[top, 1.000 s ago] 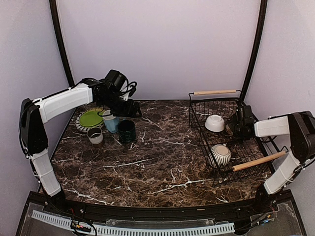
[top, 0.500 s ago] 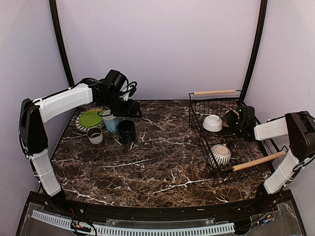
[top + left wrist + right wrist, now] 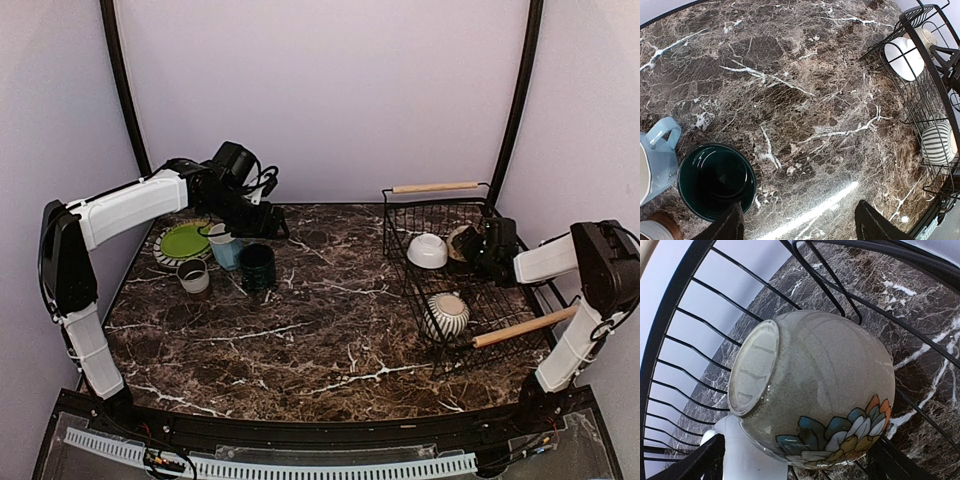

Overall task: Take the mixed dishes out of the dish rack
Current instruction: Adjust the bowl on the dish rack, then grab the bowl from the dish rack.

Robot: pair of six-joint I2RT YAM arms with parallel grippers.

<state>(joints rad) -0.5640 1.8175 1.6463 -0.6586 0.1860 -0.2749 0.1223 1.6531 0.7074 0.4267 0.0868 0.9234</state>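
Marble table (image 3: pixel 300 330): right pincer (image 3: pixel 476 248) spread inside dish rack (image 3: pixel 437 187), elbow bent; left pincer (image 3: pixel 800 227) spread.

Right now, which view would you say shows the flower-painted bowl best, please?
The right wrist view: the flower-painted bowl fills the frame, base and petals clear. Top external shows only a small pale shape by the right hand; left wrist, a sliver behind the white bowl.
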